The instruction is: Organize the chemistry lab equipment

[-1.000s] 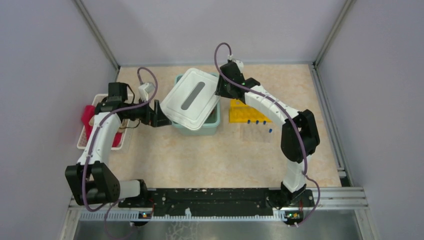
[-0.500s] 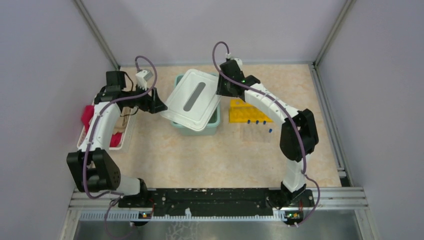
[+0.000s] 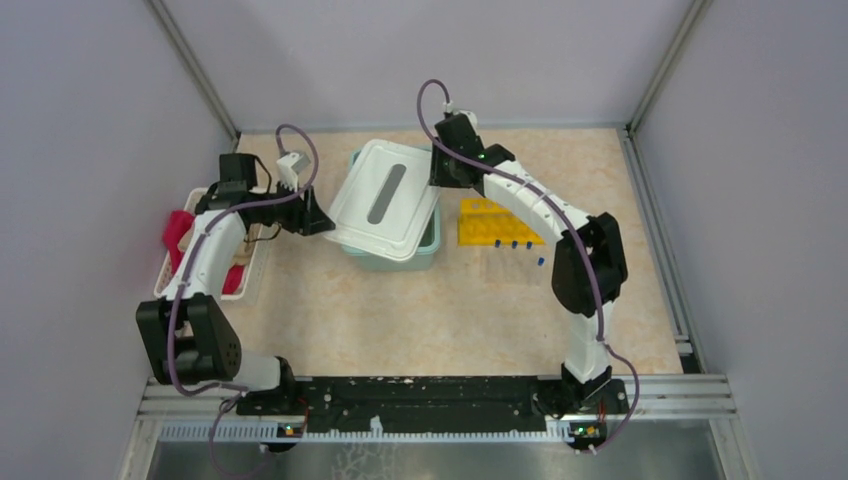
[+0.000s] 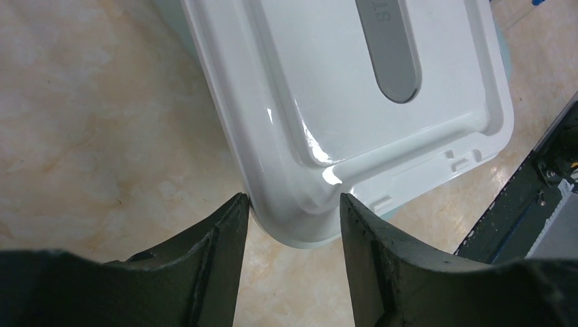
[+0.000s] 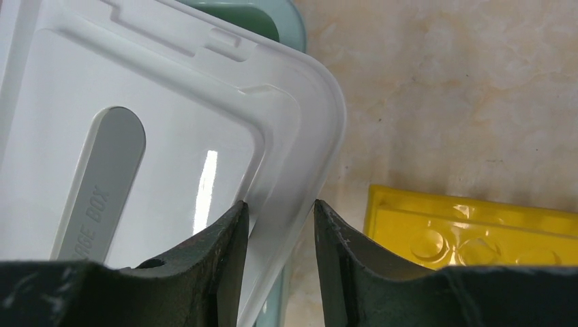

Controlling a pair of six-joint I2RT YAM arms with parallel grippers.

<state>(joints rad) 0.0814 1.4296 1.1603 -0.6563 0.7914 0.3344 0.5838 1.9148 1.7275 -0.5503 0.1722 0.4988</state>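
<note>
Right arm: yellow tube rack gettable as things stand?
Probably not yet. The right arm's fingers grip the white lid at its corner, so they are occupied. The yellow tube rack lies uncovered right beside them; nothing else blocks it.

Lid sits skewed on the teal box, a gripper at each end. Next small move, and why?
Probably close the left gripper firmly on the white lid's corner before shifting anything. Its fingers straddle that corner, but no firm grip shows. The right gripper pinches the opposite rim, and the lid lies crooked over the teal box.
</note>
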